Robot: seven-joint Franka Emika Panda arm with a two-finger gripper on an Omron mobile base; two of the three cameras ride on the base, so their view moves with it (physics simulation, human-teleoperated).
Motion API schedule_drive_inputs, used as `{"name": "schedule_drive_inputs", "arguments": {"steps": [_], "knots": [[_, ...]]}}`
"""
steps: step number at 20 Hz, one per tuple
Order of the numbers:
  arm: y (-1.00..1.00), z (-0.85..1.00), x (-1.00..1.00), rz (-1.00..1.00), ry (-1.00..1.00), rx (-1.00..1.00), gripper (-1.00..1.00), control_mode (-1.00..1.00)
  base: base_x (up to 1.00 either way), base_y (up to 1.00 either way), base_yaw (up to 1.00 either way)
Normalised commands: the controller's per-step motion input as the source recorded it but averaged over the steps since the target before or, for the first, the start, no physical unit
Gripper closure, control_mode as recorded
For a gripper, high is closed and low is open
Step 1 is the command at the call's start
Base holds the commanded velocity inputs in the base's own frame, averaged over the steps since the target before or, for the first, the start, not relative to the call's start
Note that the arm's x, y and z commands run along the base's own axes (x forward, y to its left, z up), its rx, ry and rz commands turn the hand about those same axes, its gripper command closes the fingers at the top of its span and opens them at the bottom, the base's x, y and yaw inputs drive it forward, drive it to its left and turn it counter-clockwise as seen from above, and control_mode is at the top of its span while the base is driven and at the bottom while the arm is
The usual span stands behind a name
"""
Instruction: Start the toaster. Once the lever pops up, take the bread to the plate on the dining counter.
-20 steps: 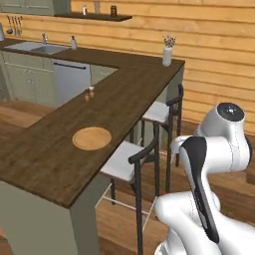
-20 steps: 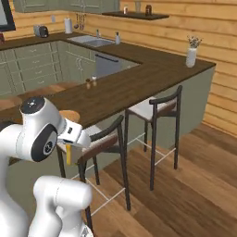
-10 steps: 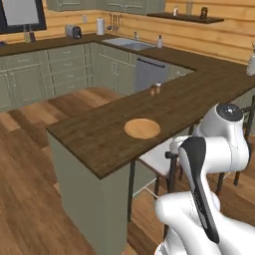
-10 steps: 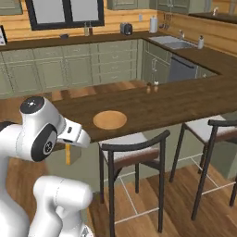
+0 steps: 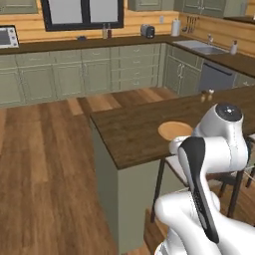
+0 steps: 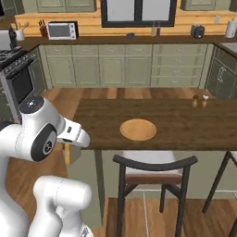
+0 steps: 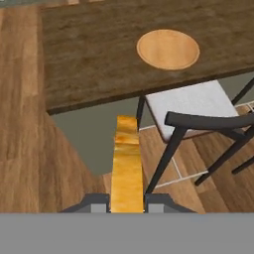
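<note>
**Bread in hand, plate ahead on dining counter**

Kitchen background, left base view: green-grey cabinets run along the back wall, toaster (image 5: 147,31) sits on the far counter at 12 o'clock, well apart from the robot. Dining counter (image 5: 134,130) fills mid-frame; plate (image 5: 175,130) lies flat near its edge at about 3 o'clock, just past the arm's white shoulder. Nothing is on the plate yet.

Right base view: same counter (image 6: 185,127) seen side-on, plate (image 6: 138,129) near centre, bar stool (image 6: 153,172) tucked below it at 6 o'clock. Toaster (image 6: 197,31) is at 1 o'clock on the back counter. A yellow-tan strip, the bread (image 6: 67,153), hangs edge-down under the hand at 9 o'clock, off the counter's end and lower than the top.

Hand view: gripper (image 7: 127,203) at 6 o'clock is clamped on the bread (image 7: 126,163), slice held on edge between the fingers, probably as it was pinched out of the slot. Plate (image 7: 168,49) sits at 1 o'clock, counter edge between it and the slice.

Judgement: toasting step looks done, carry is in hand. Slice needs lifting above the counter top, then moving over the plate; stool back is a snag risk if the hand goes in low.
</note>
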Motion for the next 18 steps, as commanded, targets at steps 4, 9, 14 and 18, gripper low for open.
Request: {"name": "schedule_drive_inputs", "arguments": {"steps": [4, 9, 14, 18], "knots": [[0.00, 0.00, 0.00, 0.00, 0.00, 0.00, 1.00, 1.00, -0.12, -0.70, 0.41], [0.00, 0.00, 0.00, 0.00, 0.00, 0.00, 1.00, 1.00, -0.09, -0.95, 0.18], [0.00, 0.00, 0.00, 0.00, 0.00, 0.00, 1.00, 1.00, -0.06, -0.77, 0.00], [0.00, 0.00, 0.00, 0.00, 0.00, 0.00, 1.00, 1.00, 0.05, -0.33, 0.00]]}}
